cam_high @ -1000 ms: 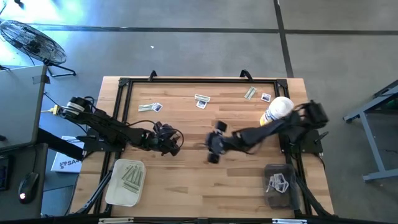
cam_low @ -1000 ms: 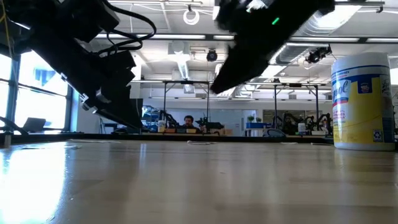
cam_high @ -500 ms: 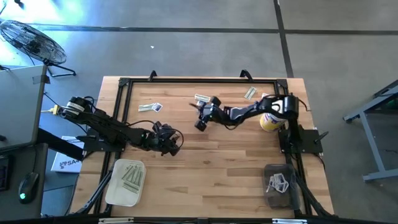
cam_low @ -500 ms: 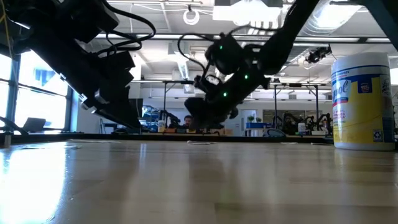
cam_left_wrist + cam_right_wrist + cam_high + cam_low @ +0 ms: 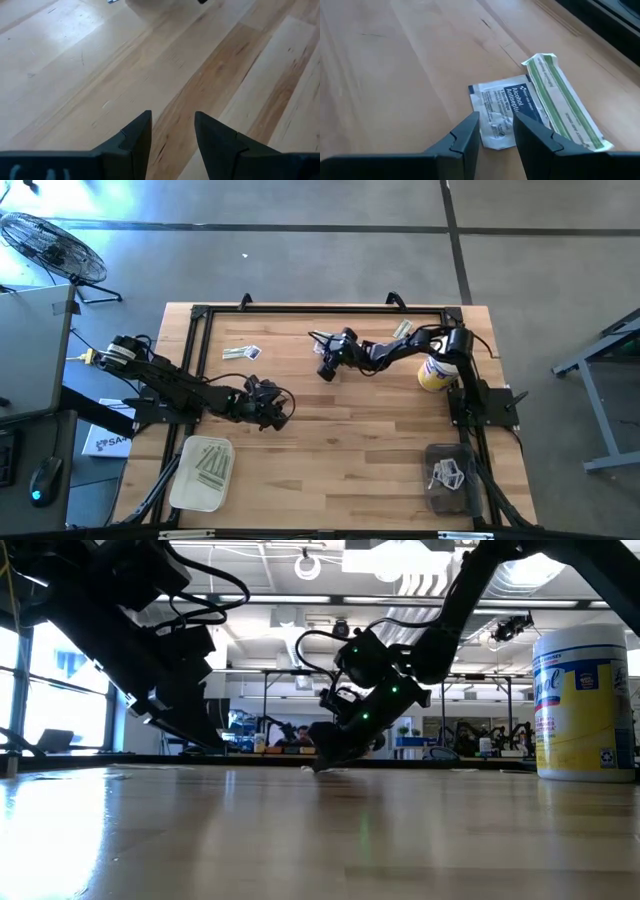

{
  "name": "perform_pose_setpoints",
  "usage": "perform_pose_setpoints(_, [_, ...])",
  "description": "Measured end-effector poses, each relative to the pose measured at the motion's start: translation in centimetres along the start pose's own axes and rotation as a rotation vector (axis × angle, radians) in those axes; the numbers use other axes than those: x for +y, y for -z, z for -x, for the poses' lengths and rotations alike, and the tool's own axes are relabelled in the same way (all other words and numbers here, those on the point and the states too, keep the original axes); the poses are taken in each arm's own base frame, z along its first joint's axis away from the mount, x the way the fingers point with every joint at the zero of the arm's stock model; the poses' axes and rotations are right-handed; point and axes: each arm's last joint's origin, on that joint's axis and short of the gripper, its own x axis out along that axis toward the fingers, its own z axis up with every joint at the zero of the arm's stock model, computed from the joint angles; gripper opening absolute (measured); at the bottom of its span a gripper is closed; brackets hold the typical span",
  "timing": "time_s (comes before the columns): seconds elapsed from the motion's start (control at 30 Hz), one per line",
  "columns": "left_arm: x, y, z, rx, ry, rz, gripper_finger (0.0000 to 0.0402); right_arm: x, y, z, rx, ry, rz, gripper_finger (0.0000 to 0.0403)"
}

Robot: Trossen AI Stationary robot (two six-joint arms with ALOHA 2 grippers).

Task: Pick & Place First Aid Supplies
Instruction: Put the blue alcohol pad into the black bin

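In the right wrist view a white square packet [image 5: 502, 111] with dark print lies flat on the wood. A green-striped strip packet [image 5: 565, 102] lies beside it and partly over its edge. My right gripper [image 5: 496, 131] is open and low over the square's near edge, at the table's far middle [image 5: 328, 352]. Another strip [image 5: 402, 330] and a strip with a square [image 5: 240, 352] lie along the far edge. My left gripper [image 5: 172, 127] hangs open over bare wood left of centre [image 5: 272, 408]. My right gripper's two fingertips [image 5: 470, 127] stand over the near edge [image 5: 492, 142] of the square packet, slanting down at it from the table's right. I cannot tell whether they touch it. The packet lies flat on the table.
A yellow bottle with a white cap [image 5: 437, 368] stands at the far right beside my right arm. A pale tray [image 5: 203, 472] with several strips sits at the near left. A dark bin [image 5: 448, 477] with white packets sits at the near right. A black frame [image 5: 320, 310] edges the table.
My right gripper has swung from the table's middle toward the far edge and come down low over the square packet and strip. It has turned a little on the way and stayed open. The packets have not moved.
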Motion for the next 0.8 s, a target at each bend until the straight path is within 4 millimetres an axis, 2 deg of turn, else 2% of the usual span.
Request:
perform_pose_setpoints(0.13, [0.0,0.0,0.0,0.002,0.001,0.003,0.0147,0.8,0.2,0.2,0.012,-0.008,0.001,0.0114])
perform_pose_setpoints(0.27, [-0.1,0.1,0.0,0.02,0.021,0.004,0.0147,2.5,0.3,0.8,0.033,-0.063,-0.051,0.0114])
perform_pose_setpoints(0.5, [-0.1,0.1,0.0,0.035,0.037,0.003,0.0147,8.2,1.6,3.1,0.099,-0.237,0.055,0.0114])
perform_pose_setpoints(0.67, [-0.1,0.0,0.1,0.031,0.045,0.009,0.0147,12.4,2.9,5.1,0.108,-0.285,0.119,0.0114])
perform_pose_setpoints(0.8, [-0.1,-0.1,0.2,0.03,0.048,0.011,0.0147,14.9,3.8,6.5,0.099,-0.308,0.155,0.0114])
